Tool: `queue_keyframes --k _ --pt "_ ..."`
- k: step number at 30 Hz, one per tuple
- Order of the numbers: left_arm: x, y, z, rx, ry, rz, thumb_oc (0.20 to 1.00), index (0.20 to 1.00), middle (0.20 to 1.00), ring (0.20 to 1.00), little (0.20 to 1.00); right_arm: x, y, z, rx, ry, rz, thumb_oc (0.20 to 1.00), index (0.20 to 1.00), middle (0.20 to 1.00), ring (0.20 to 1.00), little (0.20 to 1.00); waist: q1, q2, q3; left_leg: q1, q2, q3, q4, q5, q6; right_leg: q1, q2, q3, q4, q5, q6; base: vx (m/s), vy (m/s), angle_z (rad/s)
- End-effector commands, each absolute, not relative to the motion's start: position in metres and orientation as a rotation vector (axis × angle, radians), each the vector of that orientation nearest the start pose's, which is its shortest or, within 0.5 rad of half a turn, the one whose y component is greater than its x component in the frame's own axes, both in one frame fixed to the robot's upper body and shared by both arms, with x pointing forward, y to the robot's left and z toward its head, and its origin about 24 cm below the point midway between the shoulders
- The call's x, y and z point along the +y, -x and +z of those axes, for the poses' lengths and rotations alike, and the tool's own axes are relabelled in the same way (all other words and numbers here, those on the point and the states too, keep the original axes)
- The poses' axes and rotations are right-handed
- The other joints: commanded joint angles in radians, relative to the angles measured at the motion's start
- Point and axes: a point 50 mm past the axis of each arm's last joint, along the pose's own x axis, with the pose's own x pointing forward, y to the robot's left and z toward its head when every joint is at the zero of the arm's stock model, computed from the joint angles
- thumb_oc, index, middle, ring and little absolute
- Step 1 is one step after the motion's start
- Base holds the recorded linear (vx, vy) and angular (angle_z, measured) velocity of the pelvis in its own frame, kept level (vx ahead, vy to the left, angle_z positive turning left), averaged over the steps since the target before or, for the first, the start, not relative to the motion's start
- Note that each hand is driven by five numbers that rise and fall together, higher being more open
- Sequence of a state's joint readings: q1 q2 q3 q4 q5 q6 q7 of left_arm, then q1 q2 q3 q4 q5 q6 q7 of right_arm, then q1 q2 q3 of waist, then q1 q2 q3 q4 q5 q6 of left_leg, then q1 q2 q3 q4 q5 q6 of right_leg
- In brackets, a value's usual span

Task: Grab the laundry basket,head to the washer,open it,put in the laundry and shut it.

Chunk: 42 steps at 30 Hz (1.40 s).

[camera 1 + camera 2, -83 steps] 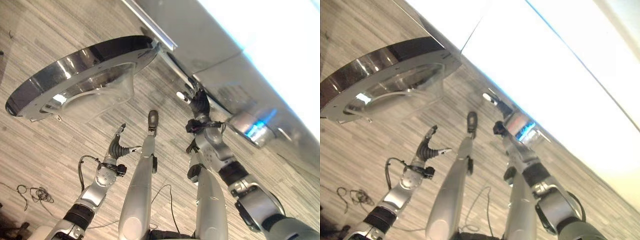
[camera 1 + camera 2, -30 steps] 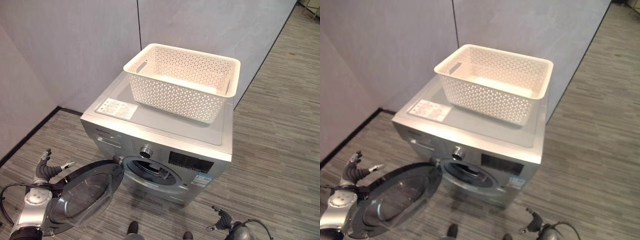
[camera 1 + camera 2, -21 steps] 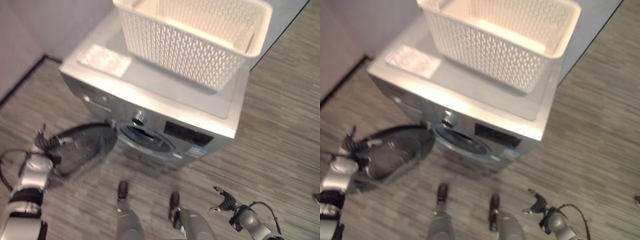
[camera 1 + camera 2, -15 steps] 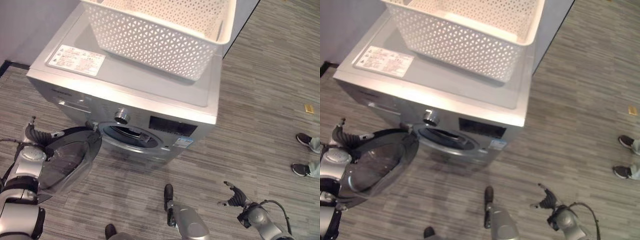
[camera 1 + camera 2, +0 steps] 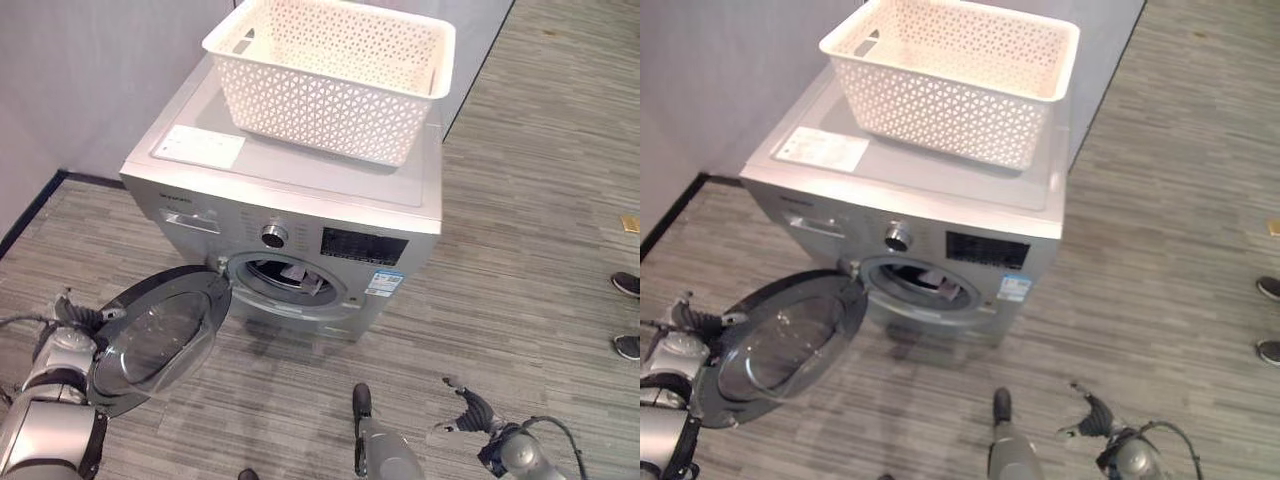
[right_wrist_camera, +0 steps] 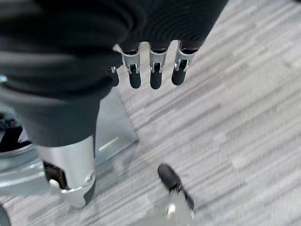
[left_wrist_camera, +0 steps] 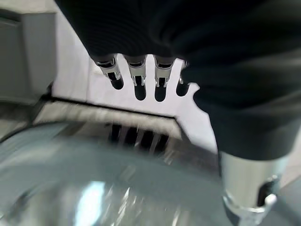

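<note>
Laundry [image 5: 296, 274] shows as a pale bundle inside the drum of the washer [image 5: 300, 215], and the laundry basket [image 5: 330, 75] sits on the washer's top, so the step in hand looks to be shutting the round door [image 5: 160, 338], which hangs wide open toward the robot's left; the left hand [image 5: 78, 318] sits just behind the door's outer edge with fingers spread and nothing gripped; the right hand [image 5: 470, 412] hangs low over the floor, well apart, fingers loosely spread and empty. To close cleanly, the left hand should press flat on the door's outer face near the free edge, sweep it along the hinge's arc, and push firmly at the end so the latch catches; any cloth at the opening's lip should be tucked in first.
</note>
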State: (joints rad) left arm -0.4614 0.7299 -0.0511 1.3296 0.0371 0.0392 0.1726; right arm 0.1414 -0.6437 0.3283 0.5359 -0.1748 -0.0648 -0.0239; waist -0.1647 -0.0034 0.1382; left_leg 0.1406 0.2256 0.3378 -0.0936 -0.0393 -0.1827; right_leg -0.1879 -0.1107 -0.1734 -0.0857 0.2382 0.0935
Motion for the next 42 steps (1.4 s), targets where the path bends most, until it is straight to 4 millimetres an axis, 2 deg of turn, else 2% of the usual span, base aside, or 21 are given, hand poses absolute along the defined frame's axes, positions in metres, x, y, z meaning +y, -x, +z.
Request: queue_keyframes --k 1,3,4,6,9,12,13,15,16,19,21,22,26,27,28,30,31,32,36,37,42 --pt "0.424 -0.225 0.016 0.864 -0.688 0.618 1.000 1.000 1.000 1.000 1.000 -0.303 -0.186 -0.037 0.573 0.926 0.171 1.000 1.000 1.000 1.000 1.000 -0.011 -0.023 0.025 -0.028 0.019 -0.051 0.006 0.026 0.041 -0.023 -0.033 0.044 0.166 -0.191 0.080 -0.10 0.026 0.01" --pt "0.429 -0.215 0.012 0.916 -0.670 0.589 1.000 1.000 1.000 1.000 1.000 -0.316 -0.199 -0.008 0.486 0.935 0.126 1.000 1.000 1.000 1.000 1.000 -0.031 -0.061 0.048 -0.074 0.049 -0.055 0.006 0.039 0.032 -0.071 -0.009 0.043 0.174 -0.181 0.079 -0.14 -0.035 0.04" --pt "0.429 -0.215 0.012 0.916 -0.670 0.589 1.000 1.000 1.000 1.000 1.000 -0.316 -0.199 -0.008 0.486 0.935 0.126 1.000 1.000 1.000 1.000 1.000 -0.031 -0.061 0.048 -0.074 0.049 -0.055 0.006 0.039 0.032 -0.071 -0.009 0.043 0.174 -0.181 0.079 -0.09 -0.070 0.06" --pt "0.441 -0.216 0.029 0.887 -0.662 0.650 1.000 1.000 1.000 1.000 1.000 -0.319 -0.204 -0.001 0.461 0.936 0.107 1.000 1.000 1.000 1.000 1.000 -0.038 -0.090 0.064 -0.105 0.082 -0.067 0.006 0.029 0.024 -0.107 0.013 0.047 0.188 -0.193 0.089 -0.03 -0.056 0.00" --pt "0.439 -0.225 0.035 0.837 -0.637 0.665 1.000 1.000 1.000 1.000 1.000 -0.316 -0.205 -0.008 0.476 0.918 0.088 1.000 1.000 1.000 1.000 1.000 -0.032 -0.129 0.076 -0.129 0.089 -0.066 0.006 0.054 0.028 -0.123 0.021 0.047 0.183 -0.175 0.074 -0.07 -0.088 -0.04" --pt "0.428 -0.234 0.030 0.804 -0.628 0.638 1.000 1.000 1.000 1.000 1.000 -0.314 -0.202 -0.016 0.503 0.899 0.074 1.000 1.000 1.000 1.000 1.000 -0.022 -0.135 0.083 -0.120 0.086 -0.074 0.006 0.052 0.030 -0.111 0.017 0.044 0.183 -0.180 0.073 -0.01 -0.030 0.05" --pt "0.401 -0.244 0.008 0.782 -0.619 0.542 1.000 1.000 1.000 1.000 1.000 -0.314 -0.198 -0.019 0.516 0.899 0.073 1.000 1.000 1.000 1.000 1.000 -0.010 -0.128 0.092 -0.107 0.078 -0.078 0.006 0.044 0.035 -0.096 0.009 0.041 0.185 -0.188 0.072 0.03 0.019 0.06" --pt "0.361 -0.262 -0.009 0.666 -0.445 0.463 1.000 1.000 1.000 1.000 1.000 -0.317 -0.198 -0.015 0.507 0.905 0.049 1.000 1.000 1.000 1.000 1.000 0.003 -0.109 0.108 -0.100 0.070 -0.083 0.006 0.041 0.039 -0.085 0.001 0.036 0.192 -0.195 0.067 0.01 0.056 0.20" --pt "0.328 -0.274 -0.012 0.551 -0.359 0.349 1.000 1.000 1.000 1.000 1.000 -0.321 -0.198 -0.012 0.502 0.903 0.027 1.000 1.000 1.000 1.000 1.000 0.013 -0.091 0.124 -0.100 0.065 -0.091 0.006 0.044 0.042 -0.079 -0.003 0.033 0.197 -0.198 0.064 -0.02 0.076 0.28" --pt "0.255 -0.259 -0.024 0.415 -0.190 0.062 1.000 1.000 1.000 1.000 1.000 -0.323 -0.193 -0.016 0.530 0.901 0.026 1.000 1.000 1.000 1.000 1.000 0.034 -0.053 0.137 -0.088 0.060 -0.095 0.006 0.045 0.046 -0.057 -0.011 0.019 0.192 -0.194 0.063 0.00 0.037 0.27" --pt "0.227 -0.243 -0.026 0.399 -0.069 -0.082 1.000 1.000 1.000 1.000 1.000 -0.324 -0.193 -0.017 0.550 0.927 0.050 1.000 1.000 1.000 1.000 1.000 0.037 -0.030 0.122 -0.079 0.057 -0.094 0.006 0.045 0.046 -0.040 -0.012 0.015 0.173 -0.184 0.066 0.05 -0.012 0.12" --pt "0.227 -0.243 -0.026 0.400 -0.069 -0.082 1.000 1.000 1.000 1.000 1.000 -0.324 -0.193 -0.017 0.551 0.926 0.051 1.000 1.000 1.000 1.000 1.000 0.037 -0.030 0.121 -0.079 0.057 -0.093 0.006 0.045 0.046 -0.040 -0.012 0.015 0.173 -0.183 0.066 0.06 -0.012 -0.01" --pt "0.182 -0.222 -0.024 0.428 0.091 -0.319 1.000 1.000 1.000 1.000 1.000 -0.321 -0.198 -0.018 0.541 0.940 0.067 1.000 1.000 1.000 1.000 1.000 0.020 0.001 0.058 -0.073 0.049 -0.070 0.006 0.039 0.049 -0.039 -0.010 0.036 0.130 -0.154 0.075 0.09 -0.018 -0.10" --pt "0.162 -0.221 -0.023 0.438 0.131 -0.404 1.000 1.000 1.000 1.000 1.000 -0.315 -0.199 -0.022 0.542 0.949 0.088 1.000 1.000 1.000 1.000 1.000 0.008 0.009 0.032 -0.058 0.043 -0.049 0.006 0.033 0.049 -0.036 -0.009 0.052 0.115 -0.142 0.077 0.08 -0.021 -0.45" --pt "0.162 -0.221 -0.023 0.438 0.131 -0.404 1.000 1.000 1.000 1.000 1.000 -0.315 -0.199 -0.022 0.542 0.949 0.088 1.000 1.000 1.000 1.000 1.000 0.008 0.009 0.032 -0.057 0.043 -0.049 0.006 0.033 0.049 -0.036 -0.009 0.053 0.115 -0.142 0.077 0.10 -0.026 -0.55" --pt "0.127 -0.226 -0.020 0.446 0.216 -0.518 1.000 1.000 1.000 1.000 1.000 -0.309 -0.199 -0.032 0.560 0.947 0.095 1.000 1.000 1.000 1.000 1.000 -0.019 0.017 0.006 -0.031 0.032 -0.023 0.006 0.030 0.048 -0.023 -0.010 0.077 0.089 -0.128 0.076 0.07 -0.030 -0.45" --pt "0.127 -0.226 -0.020 0.446 0.216 -0.518 1.000 1.000 1.000 1.000 1.000 -0.309 -0.199 -0.032 0.559 0.947 0.095 1.000 1.000 1.000 1.000 1.000 -0.018 0.017 0.007 -0.030 0.032 -0.023 0.006 0.030 0.048 -0.022 -0.010 0.078 0.088 -0.127 0.076 0.07 -0.019 -0.37" --pt "0.110 -0.239 -0.015 0.419 0.211 -0.553 1.000 1.000 1.000 1.000 1.000 -0.306 -0.197 -0.040 0.585 0.926 0.085 1.000 1.000 1.000 1.000 1.000 -0.038 0.022 -0.010 -0.020 0.024 -0.008 0.006 0.028 0.045 -0.012 -0.014 0.090 0.061 -0.116 0.077 0.07 -0.012 -0.41" --pt "0.099 -0.260 0.004 0.304 0.139 -0.552 1.000 1.000 1.000 1.000 1.000 -0.307 -0.191 -0.051 0.637 0.912 0.055 1.000 1.000 1.000 1.000 1.000 -0.048 0.033 -0.024 -0.009 0.012 0.016 0.006 0.021 0.041 -0.002 -0.022 0.089 0.010 -0.093 0.092 0.05 -0.024 -0.29" --pt "0.105 -0.264 0.014 0.239 0.127 -0.525 1.000 1.000 1.000 1.000 1.000 -0.303 -0.185 -0.058 0.652 0.888 0.048 1.000 1.000 1.000 1.000 1.000 -0.044 0.038 -0.025 -0.008 0.010 0.021 0.006 0.024 0.040 -0.002 -0.023 0.092 0.003 -0.092 0.094 0.05 -0.037 -0.37" --pt "0.126 -0.260 0.018 0.149 0.044 -0.499 1.000 1.000 1.000 1.000 1.000 -0.300 -0.165 -0.072 0.701 0.825 0.029 1.000 1.000 1.000 1.000 1.000 -0.030 0.036 -0.012 -0.020 0.010 0.019 0.006 0.031 0.037 -0.016 -0.024 0.096 -0.001 -0.092 0.100 0.01 -0.040 -0.05"
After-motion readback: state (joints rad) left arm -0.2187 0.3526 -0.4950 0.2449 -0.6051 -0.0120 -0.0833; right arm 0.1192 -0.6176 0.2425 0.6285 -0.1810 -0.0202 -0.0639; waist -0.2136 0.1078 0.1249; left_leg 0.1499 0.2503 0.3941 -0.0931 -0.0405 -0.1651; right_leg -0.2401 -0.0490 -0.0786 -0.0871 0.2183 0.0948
